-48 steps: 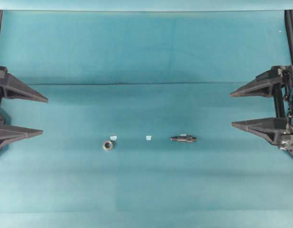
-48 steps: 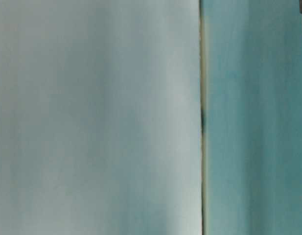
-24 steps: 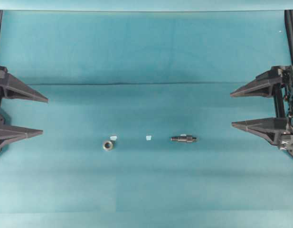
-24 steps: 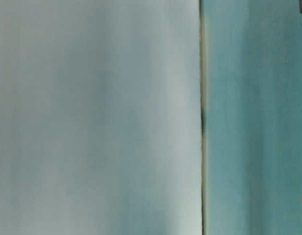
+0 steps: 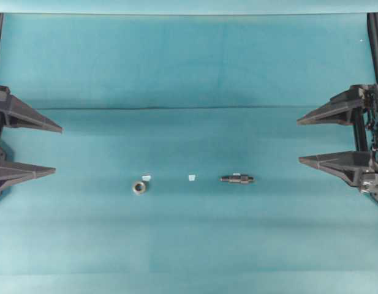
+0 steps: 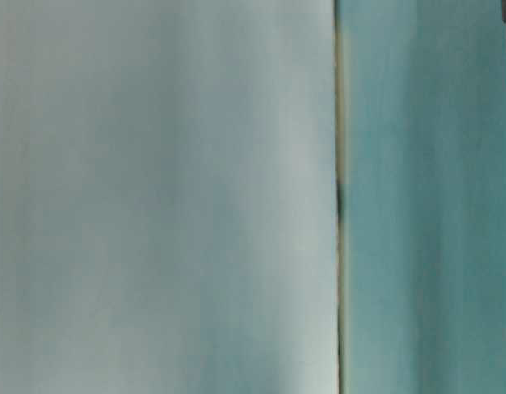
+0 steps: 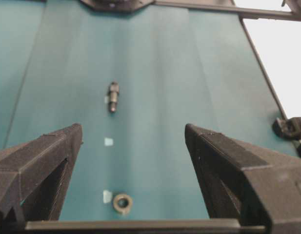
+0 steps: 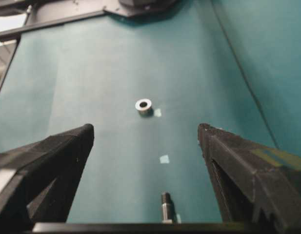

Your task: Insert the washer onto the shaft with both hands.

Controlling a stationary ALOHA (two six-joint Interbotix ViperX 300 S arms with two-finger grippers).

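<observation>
The washer (image 5: 138,187), a small grey-metal ring with a dark hole, lies flat on the teal cloth left of centre; it also shows in the left wrist view (image 7: 122,203) and the right wrist view (image 8: 144,105). The shaft (image 5: 237,179), a dark stepped rod, lies on its side right of centre, seen too as the shaft (image 7: 113,95) and the shaft (image 8: 166,206). My left gripper (image 5: 57,150) rests at the left edge, open and empty, far from the washer. My right gripper (image 5: 299,141) waits at the right edge, open and empty, well clear of the shaft.
Small pale scraps lie on the cloth: one scrap (image 5: 146,177) beside the washer and another scrap (image 5: 191,177) between the two parts. A fold line (image 5: 176,108) crosses the cloth behind them. The table-level view is a blur of pale and teal surfaces.
</observation>
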